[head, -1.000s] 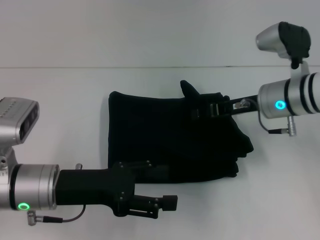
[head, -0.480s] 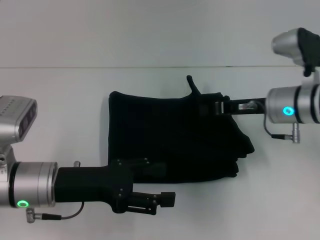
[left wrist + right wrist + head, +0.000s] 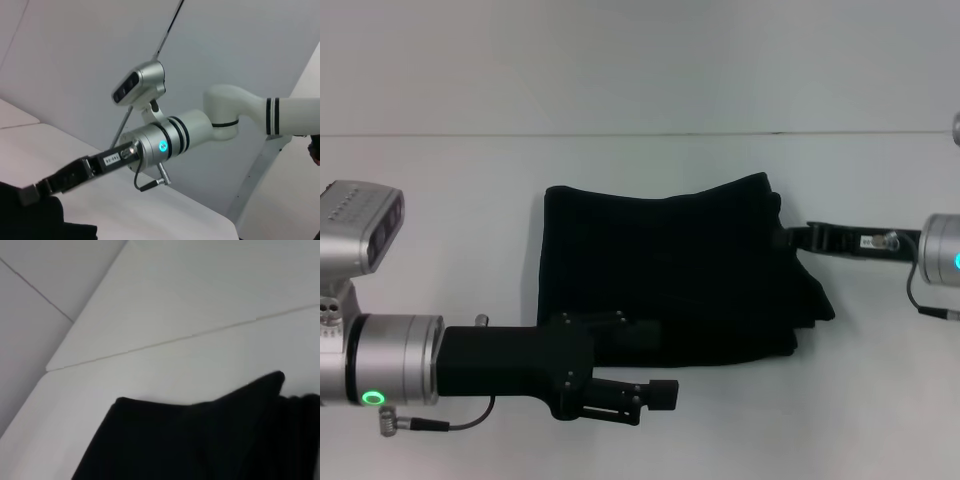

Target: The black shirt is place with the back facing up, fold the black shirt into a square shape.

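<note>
Black shirt (image 3: 665, 275) is lying folded, nearly square; I'm judging only tidying remains. Left gripper (image 3: 655, 396) hanging empty; right gripper (image 3: 798, 238) unreadable.

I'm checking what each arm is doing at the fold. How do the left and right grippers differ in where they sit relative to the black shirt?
The left gripper sits at the near edge of the black shirt, its body overlapping that edge in the head view; the right gripper is at the shirt's right side. The left gripper points right, along the near edge; the right gripper points left, toward the shirt. The right is low near the white table; the left is raised higher above it.
</note>
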Motion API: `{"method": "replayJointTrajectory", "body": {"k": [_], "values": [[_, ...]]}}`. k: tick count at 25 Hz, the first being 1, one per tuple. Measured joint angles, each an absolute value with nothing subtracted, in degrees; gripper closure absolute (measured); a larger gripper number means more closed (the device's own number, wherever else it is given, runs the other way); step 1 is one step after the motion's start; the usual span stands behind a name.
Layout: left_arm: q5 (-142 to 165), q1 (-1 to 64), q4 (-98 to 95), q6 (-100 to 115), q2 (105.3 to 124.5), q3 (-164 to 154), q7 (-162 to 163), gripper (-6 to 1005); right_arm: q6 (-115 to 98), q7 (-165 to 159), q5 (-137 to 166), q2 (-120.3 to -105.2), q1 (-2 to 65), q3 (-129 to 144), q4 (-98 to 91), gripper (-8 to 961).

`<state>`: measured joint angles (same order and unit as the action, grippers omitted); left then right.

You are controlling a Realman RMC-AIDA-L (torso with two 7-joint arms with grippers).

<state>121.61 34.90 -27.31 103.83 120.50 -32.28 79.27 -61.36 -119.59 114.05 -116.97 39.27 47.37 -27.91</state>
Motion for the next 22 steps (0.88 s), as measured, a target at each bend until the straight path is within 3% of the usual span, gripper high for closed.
{"method": "replayJointTrajectory", "body": {"k": [13,15,18,22], "values": [[121.6,35.0,-27.2,101.8,120.49,-32.2,79.0,95,-61.0,-118.5,114.0,-116.58,37.8,46.9,-27.8,941],[121.6,35.0,-27.3,100.7,120.44,-32.0,79.3,95,-61.6,-117.4,114.0,-116.33,37.7,45.6,-28.3,895],[121.1,35.2,-27.5,98.6,120.31,-31.7,80.2,96,-61.8,-117.4,114.1,-114.85,37.5,43.6,-28.6,826],[121.0,35.3,-27.6,97.7,120.24,-31.6,80.5,97,-61.6,-120.3,114.2,-111.18,37.6,42.5,-28.2,663]]}}
